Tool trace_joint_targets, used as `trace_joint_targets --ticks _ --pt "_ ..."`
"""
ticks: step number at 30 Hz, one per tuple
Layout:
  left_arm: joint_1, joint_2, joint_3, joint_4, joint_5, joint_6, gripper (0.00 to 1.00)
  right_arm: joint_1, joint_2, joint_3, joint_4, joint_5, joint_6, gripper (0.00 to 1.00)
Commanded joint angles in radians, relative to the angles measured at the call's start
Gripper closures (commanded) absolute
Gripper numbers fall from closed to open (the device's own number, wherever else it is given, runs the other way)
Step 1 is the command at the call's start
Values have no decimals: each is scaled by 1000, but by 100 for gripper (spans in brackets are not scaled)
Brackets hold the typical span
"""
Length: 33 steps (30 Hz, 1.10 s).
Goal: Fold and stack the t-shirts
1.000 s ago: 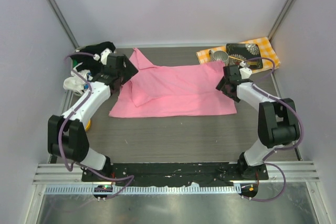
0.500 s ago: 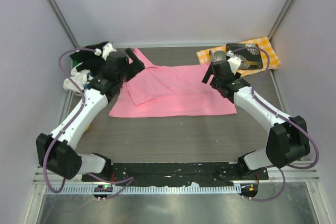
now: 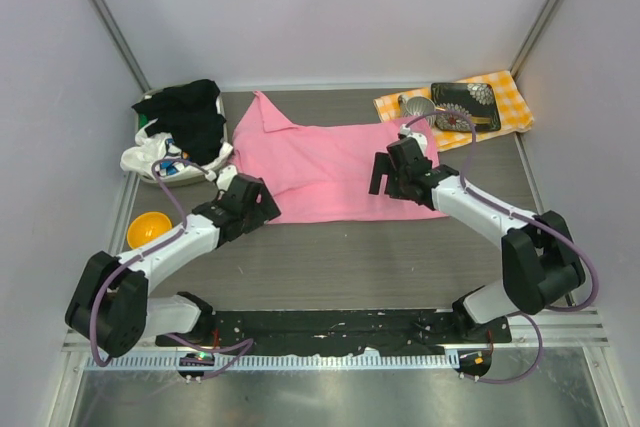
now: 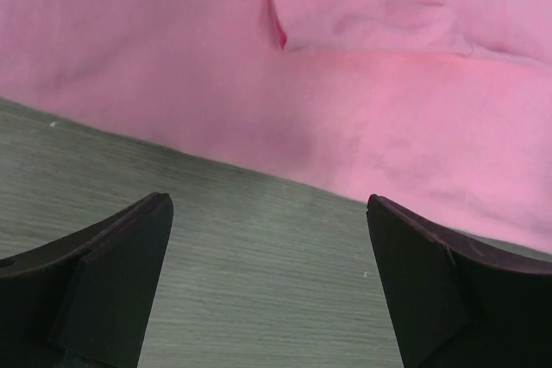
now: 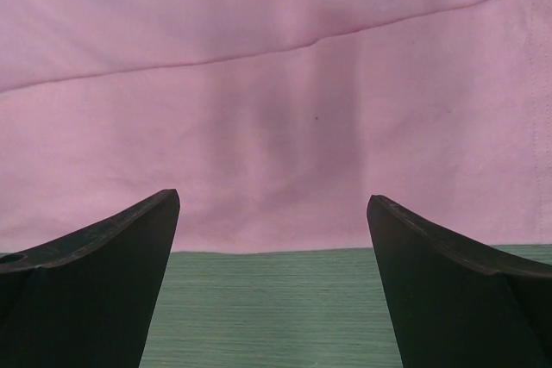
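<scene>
the bench [image 3: 350,257] carries a pink t-shirt [image 3: 330,162] spread flat from its middle toward the far edge, with a flap folded over at the shirt's left. a black shirt [image 3: 185,112] and a white shirt [image 3: 145,159] lie heaped at the far left corner. the left tool [image 3: 262,203] sits at the pink shirt's near left corner, fingers apart, holding nothing. the right tool [image 3: 383,175] hangs over its near right part, also apart and holding nothing.
</scene>
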Motion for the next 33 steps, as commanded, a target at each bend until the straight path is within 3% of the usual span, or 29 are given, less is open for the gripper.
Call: trace_joint_targets --ticks 1,15,23,28,33 --pt "-5 -29 -9 203 -58 5 0 5 9 -32 79 -23 -21 3" --pt "-5 100 64 288 -75 65 1 5 65 -90 150 40 -22 4" --pt "-6 212 -3 420 -60 65 1 5 115 -124 188 56 1 4" --pt "-14 180 -71 418 -68 42 1 5 115 -148 164 59 19 4" --pt "-49 88 -138 317 -95 5 2 11 92 -220 141 39 87 4"
